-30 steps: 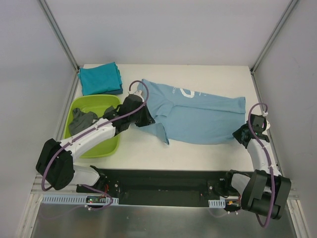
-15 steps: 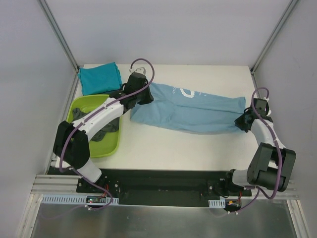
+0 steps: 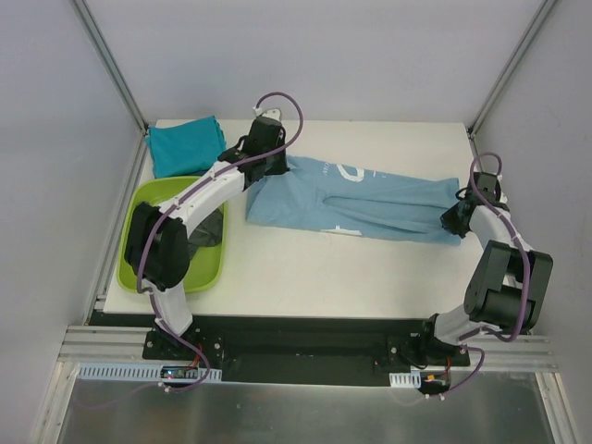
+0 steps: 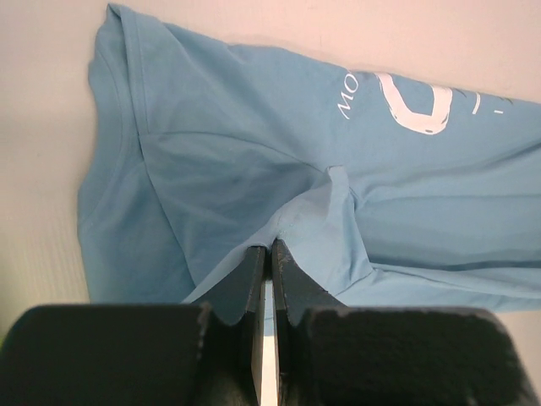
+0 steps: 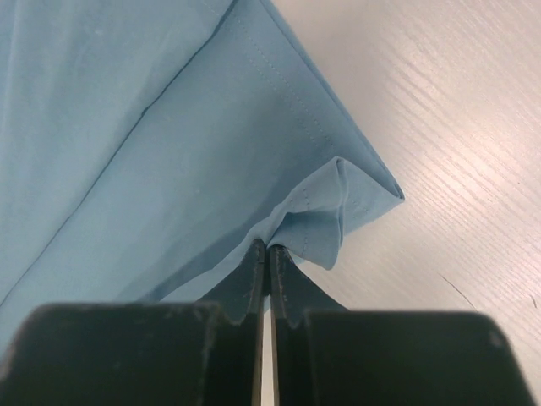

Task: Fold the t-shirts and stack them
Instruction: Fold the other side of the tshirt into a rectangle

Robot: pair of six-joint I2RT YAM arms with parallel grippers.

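A light blue t-shirt (image 3: 361, 203) with white lettering lies stretched across the middle of the white table, folded lengthwise. My left gripper (image 3: 271, 174) is shut on the shirt's left end, a pinch of blue cloth (image 4: 304, 211) rising between its fingertips (image 4: 272, 247). My right gripper (image 3: 455, 215) is shut on the right end, pinching the hemmed corner (image 5: 338, 203) right at its fingertips (image 5: 268, 247). A folded teal t-shirt (image 3: 188, 146) rests at the back left corner. A dark grey t-shirt (image 3: 205, 231) lies in the tub, partly hidden behind my left arm.
The lime-green plastic tub (image 3: 148, 196) stands at the left edge of the table (image 3: 305, 268). Metal frame posts rise at the back corners, with white walls on both sides. A black base rail runs along the near edge.
Both grippers have carried the near edge of the blue shirt away from me, folding it into a narrower strip. The left arm now reaches far over the tub, the right gripper moved back.
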